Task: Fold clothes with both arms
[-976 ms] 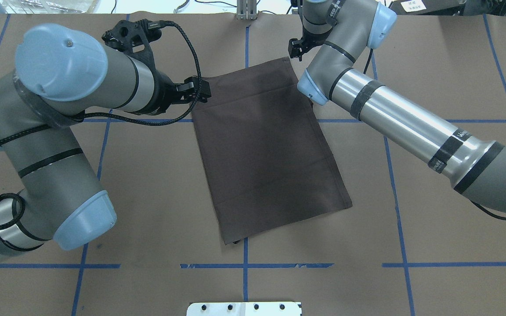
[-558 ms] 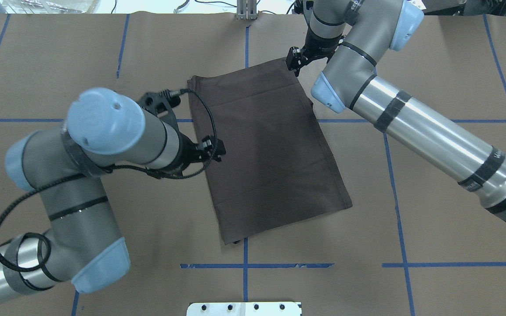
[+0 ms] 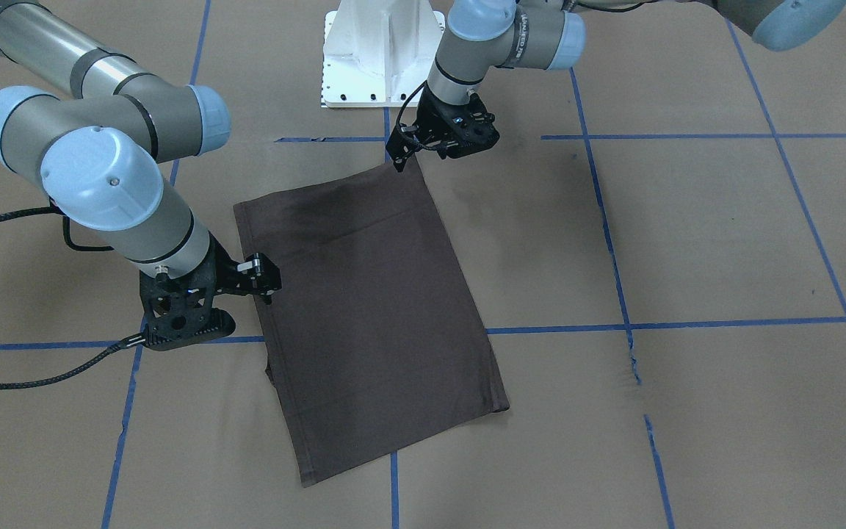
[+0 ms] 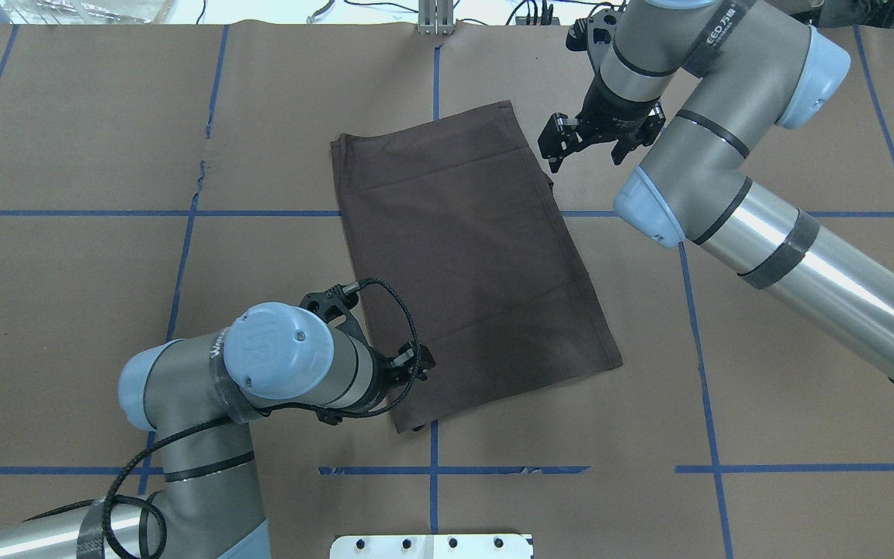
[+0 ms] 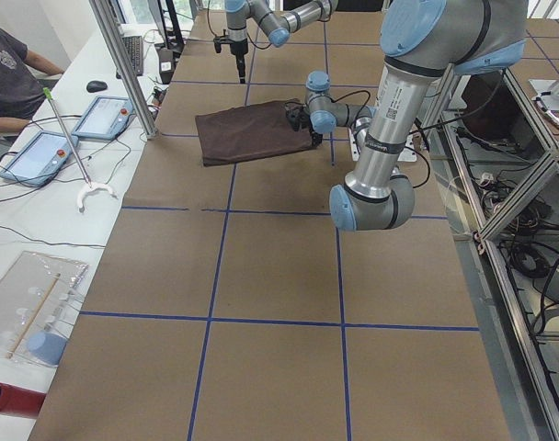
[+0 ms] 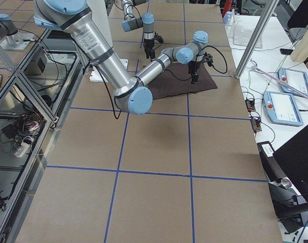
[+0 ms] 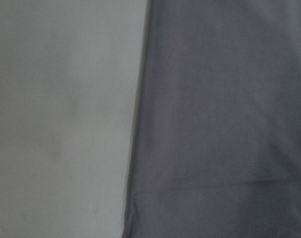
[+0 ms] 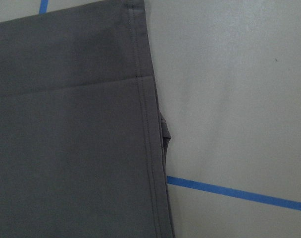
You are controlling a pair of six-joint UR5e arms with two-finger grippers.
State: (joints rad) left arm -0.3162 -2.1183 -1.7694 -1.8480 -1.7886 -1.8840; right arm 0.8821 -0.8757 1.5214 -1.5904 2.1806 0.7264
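Observation:
The clothes are one dark brown T-shirt [image 4: 462, 248] [image 3: 371, 294], folded into a flat rectangle in the middle of the table. My left gripper [image 4: 422, 360] [image 3: 398, 158] hovers at the shirt's near left corner, open with nothing between its fingers. The left wrist view is blurred and shows only the T-shirt [image 7: 220, 124] edge on paper. Over by the far right edge, just off the fabric, my right gripper [image 4: 556, 147] [image 3: 267, 278] is open and holds nothing. In the right wrist view the hemmed edge of the T-shirt [image 8: 71, 139] shows, with a small tuck of cloth sticking out.
Brown paper with blue tape lines [image 4: 431, 470] covers the table. The white pedestal base [image 4: 431, 546] [image 3: 382, 59] stands at the near edge. In the exterior left view a person [image 5: 8, 73] sits at a side table with tablets [image 5: 100, 115].
My left gripper has slid from the shirt's far left edge down to its near left corner. My right gripper has drawn back off the far right corner. The shirt lies as before.

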